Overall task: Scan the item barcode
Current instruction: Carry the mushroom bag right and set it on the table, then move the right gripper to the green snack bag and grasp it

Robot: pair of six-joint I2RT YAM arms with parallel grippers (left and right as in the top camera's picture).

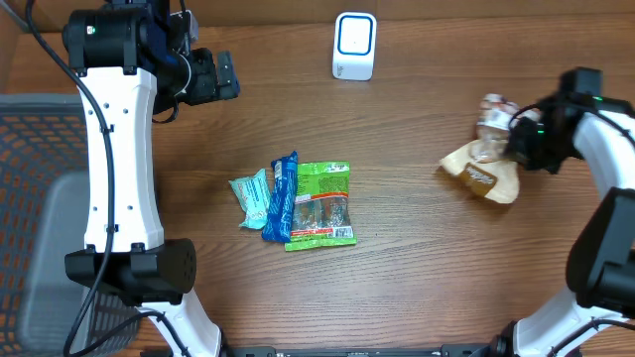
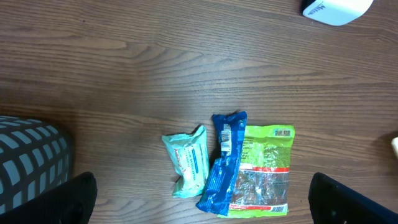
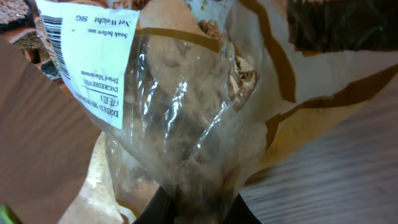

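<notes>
The item is a clear-and-tan bag of dried mushrooms [image 1: 483, 171] at the right of the table. My right gripper [image 1: 516, 144] is shut on it. In the right wrist view the bag [image 3: 186, 112] fills the frame, pinched between the right gripper's [image 3: 196, 208] dark fingers. Its white label with a barcode [image 3: 87, 56] sits at the upper left. The white scanner [image 1: 354, 46] stands at the back centre, well left of the bag, and its edge shows in the left wrist view [image 2: 336, 9]. My left gripper [image 1: 213, 77] hovers open at the back left, holding nothing.
Three packets lie together mid-table: a teal one [image 1: 252, 196], a blue one [image 1: 282, 196] and a green one [image 1: 320, 203]. The left wrist view shows them below the open left gripper [image 2: 205, 202]. A grey mesh surface [image 1: 40, 198] borders the table's left side.
</notes>
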